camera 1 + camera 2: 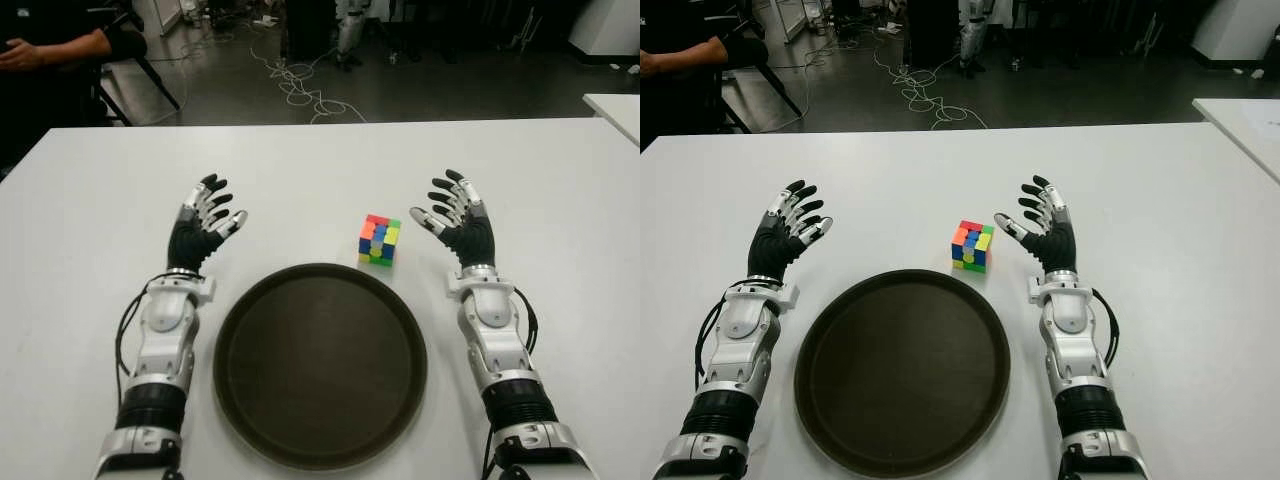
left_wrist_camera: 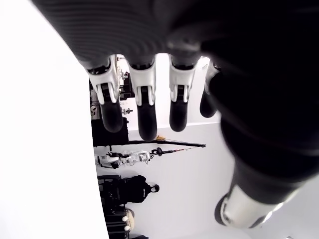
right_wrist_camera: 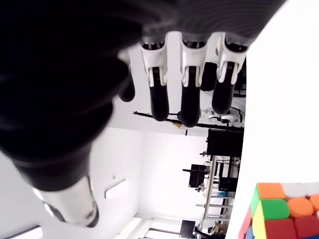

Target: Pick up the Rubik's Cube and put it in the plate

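Currently, you have both hands released and holding nothing. The right hand (image 1: 455, 215) shows at about 3 o'clock of the Rubik's Cube (image 1: 379, 240), near it but apart, palm turned toward the cube and fingers (image 3: 192, 102) extended. Judge this as a pre-grasp stance: the open palm faces the cube's side, so a short inward move would likely bring the thumb and fingers around it.

The cube stands on the white table (image 1: 90, 200), just beyond the rim of the plate (image 1: 320, 365), at about 1 o'clock from the plate's centre. You cannot confirm from the eye views whether the cube touches the rim; it appears to stand just clear of it. This placement keeps the carry short: lift, draw back toward 7 o'clock, and set down.

The left hand (image 1: 205, 222) shows at about 10 o'clock of the plate, well apart from the cube, fingers spread. Treat it as idle; open table lies between it and the cube.

Count as follows:
- Robot hands: two, both empty.
- Rubik's Cubes: one.
- Plates: one, dark, round, with nothing in it.

The pick has not yet begun.
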{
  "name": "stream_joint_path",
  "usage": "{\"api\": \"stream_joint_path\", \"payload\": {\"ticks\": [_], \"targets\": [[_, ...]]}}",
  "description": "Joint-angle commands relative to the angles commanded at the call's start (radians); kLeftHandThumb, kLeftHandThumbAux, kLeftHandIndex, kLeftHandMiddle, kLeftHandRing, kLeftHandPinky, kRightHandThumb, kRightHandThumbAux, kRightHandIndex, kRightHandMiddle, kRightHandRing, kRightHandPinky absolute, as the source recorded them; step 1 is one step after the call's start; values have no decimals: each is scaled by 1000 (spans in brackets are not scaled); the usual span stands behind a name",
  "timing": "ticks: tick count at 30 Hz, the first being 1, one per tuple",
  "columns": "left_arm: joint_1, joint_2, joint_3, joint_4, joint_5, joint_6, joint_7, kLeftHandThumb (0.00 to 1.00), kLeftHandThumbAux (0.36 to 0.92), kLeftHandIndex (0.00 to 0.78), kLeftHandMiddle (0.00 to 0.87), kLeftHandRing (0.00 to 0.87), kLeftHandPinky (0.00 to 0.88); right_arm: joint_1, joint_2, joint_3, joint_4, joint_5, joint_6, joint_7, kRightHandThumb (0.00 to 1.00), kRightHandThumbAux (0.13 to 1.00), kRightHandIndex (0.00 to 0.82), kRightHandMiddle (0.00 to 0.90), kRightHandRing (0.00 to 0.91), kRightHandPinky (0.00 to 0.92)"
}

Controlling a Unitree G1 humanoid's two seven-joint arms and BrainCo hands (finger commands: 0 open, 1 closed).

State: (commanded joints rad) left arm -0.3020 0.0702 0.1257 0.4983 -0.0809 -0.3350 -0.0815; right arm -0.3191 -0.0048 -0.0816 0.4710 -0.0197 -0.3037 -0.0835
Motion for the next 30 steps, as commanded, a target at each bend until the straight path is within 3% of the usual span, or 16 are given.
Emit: {"api": "stream_joint_path", "payload": {"ticks": [30], "targets": [[-4, 5, 1, 3, 2, 9, 1, 96, 769, 79, 155, 157, 174, -5, 3, -2, 17, 7, -23, 6, 153, 786, 162, 229, 228, 242]]}}
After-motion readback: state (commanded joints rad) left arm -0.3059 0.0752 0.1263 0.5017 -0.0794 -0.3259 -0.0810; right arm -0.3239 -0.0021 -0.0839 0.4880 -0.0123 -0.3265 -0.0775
